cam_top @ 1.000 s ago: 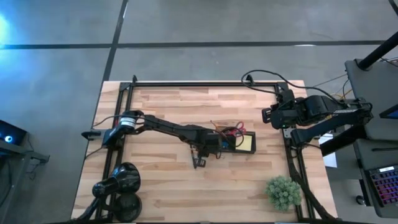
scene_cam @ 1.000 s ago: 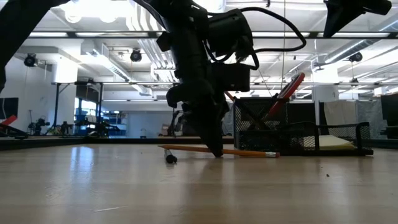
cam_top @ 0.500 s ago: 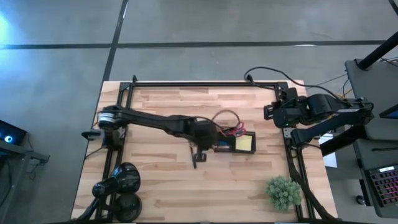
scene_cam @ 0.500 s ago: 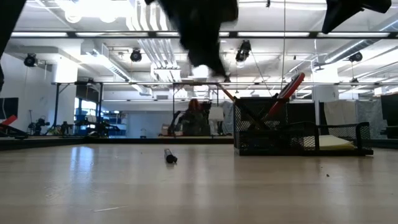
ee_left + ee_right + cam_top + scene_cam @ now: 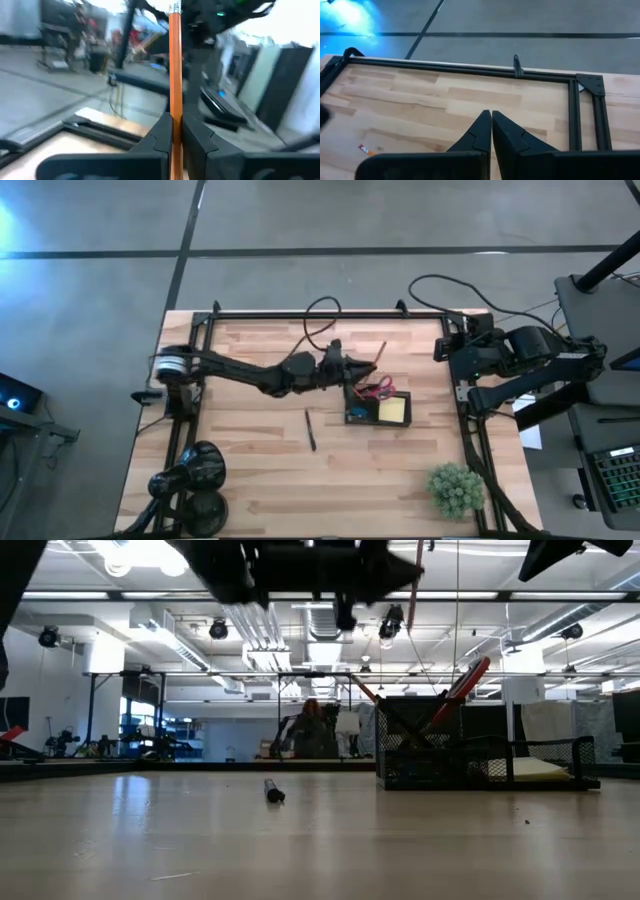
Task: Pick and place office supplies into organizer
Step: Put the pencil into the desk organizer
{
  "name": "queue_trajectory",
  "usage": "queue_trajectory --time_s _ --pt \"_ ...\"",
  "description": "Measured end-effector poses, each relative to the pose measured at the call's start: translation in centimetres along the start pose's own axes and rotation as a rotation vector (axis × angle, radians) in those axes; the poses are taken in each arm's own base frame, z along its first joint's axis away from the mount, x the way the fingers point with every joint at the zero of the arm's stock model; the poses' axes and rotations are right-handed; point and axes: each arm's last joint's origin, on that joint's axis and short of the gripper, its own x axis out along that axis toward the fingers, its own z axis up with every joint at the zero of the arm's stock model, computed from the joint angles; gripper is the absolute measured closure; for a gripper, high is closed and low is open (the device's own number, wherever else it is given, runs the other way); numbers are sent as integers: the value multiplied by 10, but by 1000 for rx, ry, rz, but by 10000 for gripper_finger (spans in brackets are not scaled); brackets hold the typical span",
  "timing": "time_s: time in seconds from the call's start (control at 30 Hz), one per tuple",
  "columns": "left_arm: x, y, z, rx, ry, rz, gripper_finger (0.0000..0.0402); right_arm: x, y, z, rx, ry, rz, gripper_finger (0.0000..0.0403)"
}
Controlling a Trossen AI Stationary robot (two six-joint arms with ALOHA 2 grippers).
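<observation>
Left wrist view: the left gripper [image 5: 175, 131] pinches a thin orange pencil [image 5: 175, 65] between its dark fingers, metal ferrule pointing away. In the high view this gripper [image 5: 356, 367] hangs over the table's middle, just beside the far-left corner of the dark mesh organizer [image 5: 378, 409], which holds red-handled scissors [image 5: 378, 389] and a yellow note pad [image 5: 393, 409]. A dark pen [image 5: 311, 429] lies on the pale wood nearby. The right gripper [image 5: 491, 131], fingers pressed together, waits at the far right edge.

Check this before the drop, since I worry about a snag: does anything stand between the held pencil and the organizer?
Nothing visible does. The left gripper holds the orange pencil in the air beside the organizer, whose top is open. The red-handled scissors already stand inside and could crowd the entry.
</observation>
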Motion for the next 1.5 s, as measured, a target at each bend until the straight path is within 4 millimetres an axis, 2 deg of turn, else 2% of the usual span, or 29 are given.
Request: queue_trajectory --time_s 0.07,0.2,0.33,0.4,0.57,0.67,0.77,0.93,1.1,1.27,1.33,1.5 --pt "2 8 -20 9 -50 47 396 0 -1 0 -8 1 2 394" --pt "8 20 -43 17 -136 104 396 0 0 0 -37 4 1 394" --pt "12 27 -77 89 -104 180 395 0 0 -1 -71 25 5 394" --pt "13 28 -88 104 -89 192 395 0 0 -1 -89 36 7 394" --pt "15 27 -107 90 -61 192 394 0 0 -1 -108 36 9 394" --pt "13 19 -112 92 -42 195 394 0 0 -1 -146 36 10 394" --pt "12 15 -121 107 52 203 392 0 0 -1 -169 38 11 394" --pt "9 2 -127 128 132 293 353 0 0 -1 -210 39 12 394" --pt "4 -4 -122 80 213 324 304 0 0 -1 -253 38 13 394" --pt "0 -16 -112 171 246 294 291 -1 -3 0 -263 33 18 394" --pt "-2 -21 -99 181 249 290 290 -2 -4 0 -260 32 20 394" --pt "-11 -31 -45 162 177 297 290 -4 -9 2 -242 27 33 394"
